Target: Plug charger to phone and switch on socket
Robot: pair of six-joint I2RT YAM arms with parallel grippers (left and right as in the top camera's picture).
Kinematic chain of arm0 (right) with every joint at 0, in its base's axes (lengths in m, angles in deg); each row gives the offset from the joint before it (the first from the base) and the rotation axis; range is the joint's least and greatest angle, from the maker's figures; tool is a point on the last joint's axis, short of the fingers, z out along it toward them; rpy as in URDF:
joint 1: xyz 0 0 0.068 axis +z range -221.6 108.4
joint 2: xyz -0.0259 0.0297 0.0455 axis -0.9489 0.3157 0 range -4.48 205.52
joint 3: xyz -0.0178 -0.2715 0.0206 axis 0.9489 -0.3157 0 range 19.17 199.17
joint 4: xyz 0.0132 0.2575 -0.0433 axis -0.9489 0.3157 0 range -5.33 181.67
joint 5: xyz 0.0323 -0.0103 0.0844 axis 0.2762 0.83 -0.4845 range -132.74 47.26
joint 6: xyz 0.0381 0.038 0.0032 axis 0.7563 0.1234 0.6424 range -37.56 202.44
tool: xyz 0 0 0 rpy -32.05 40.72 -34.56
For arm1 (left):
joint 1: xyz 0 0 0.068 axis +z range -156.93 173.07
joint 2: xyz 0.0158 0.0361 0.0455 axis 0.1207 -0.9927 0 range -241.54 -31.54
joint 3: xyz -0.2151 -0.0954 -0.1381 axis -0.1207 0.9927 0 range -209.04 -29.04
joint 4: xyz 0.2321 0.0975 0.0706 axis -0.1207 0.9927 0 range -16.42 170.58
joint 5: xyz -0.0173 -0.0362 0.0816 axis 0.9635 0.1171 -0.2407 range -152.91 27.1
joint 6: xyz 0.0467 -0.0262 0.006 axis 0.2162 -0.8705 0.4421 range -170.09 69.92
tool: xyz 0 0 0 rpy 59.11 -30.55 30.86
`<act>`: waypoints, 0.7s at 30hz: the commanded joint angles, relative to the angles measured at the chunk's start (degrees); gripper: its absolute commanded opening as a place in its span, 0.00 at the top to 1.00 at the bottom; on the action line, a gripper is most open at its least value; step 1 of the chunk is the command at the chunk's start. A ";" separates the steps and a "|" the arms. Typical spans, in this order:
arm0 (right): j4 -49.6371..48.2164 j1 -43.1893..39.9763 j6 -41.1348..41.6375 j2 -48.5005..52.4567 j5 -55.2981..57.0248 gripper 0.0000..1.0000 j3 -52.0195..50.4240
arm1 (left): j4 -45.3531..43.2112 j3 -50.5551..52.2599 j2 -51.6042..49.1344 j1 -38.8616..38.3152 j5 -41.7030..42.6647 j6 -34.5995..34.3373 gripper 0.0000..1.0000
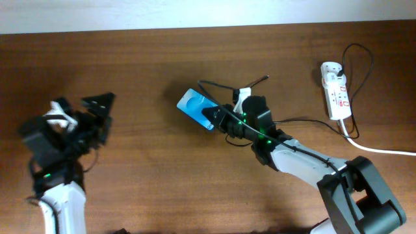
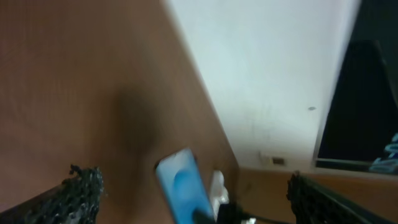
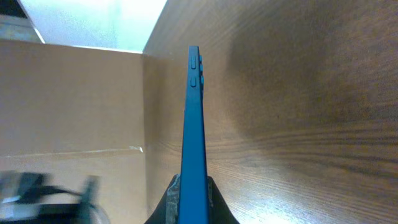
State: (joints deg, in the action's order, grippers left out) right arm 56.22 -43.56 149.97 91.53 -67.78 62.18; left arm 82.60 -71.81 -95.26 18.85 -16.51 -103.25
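The phone [image 1: 194,106], blue-screened, is lifted at the table's middle, pinched at its lower end by my right gripper [image 1: 218,117]. In the right wrist view the phone [image 3: 193,118] stands edge-on between the shut jaws [image 3: 193,194]. My left gripper [image 1: 81,104] is open and empty at the far left; its view is blurred and shows the phone [image 2: 182,186] far off between its fingers [image 2: 193,182]. The white socket [image 1: 335,91] lies at the far right. The thin black charger cable [image 1: 361,62] loops from it; a thin end [image 1: 260,79] shows behind my right gripper.
A thick white cord [image 1: 383,151] runs from the socket off the right edge. A small white part [image 1: 242,96] sits on the right gripper. The table's far edge meets a white wall [image 1: 195,13].
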 commanded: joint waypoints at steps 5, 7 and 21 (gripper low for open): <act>-0.87 -2.08 26.16 -2.93 -8.37 0.96 1.38 | -14.97 3.85 -18.75 -18.25 12.39 -28.48 0.02; -0.92 -2.03 28.92 -2.93 -9.16 0.96 1.38 | -14.99 3.85 -19.08 -20.15 12.50 -28.65 0.09; -4.57 6.27 40.63 -2.93 -11.10 0.96 1.38 | -14.95 3.85 -19.10 -26.01 6.34 -28.70 0.54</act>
State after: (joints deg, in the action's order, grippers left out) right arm 52.64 -38.12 190.69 90.43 -78.34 62.24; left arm 67.76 -68.09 -114.28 -6.92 -9.50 -132.26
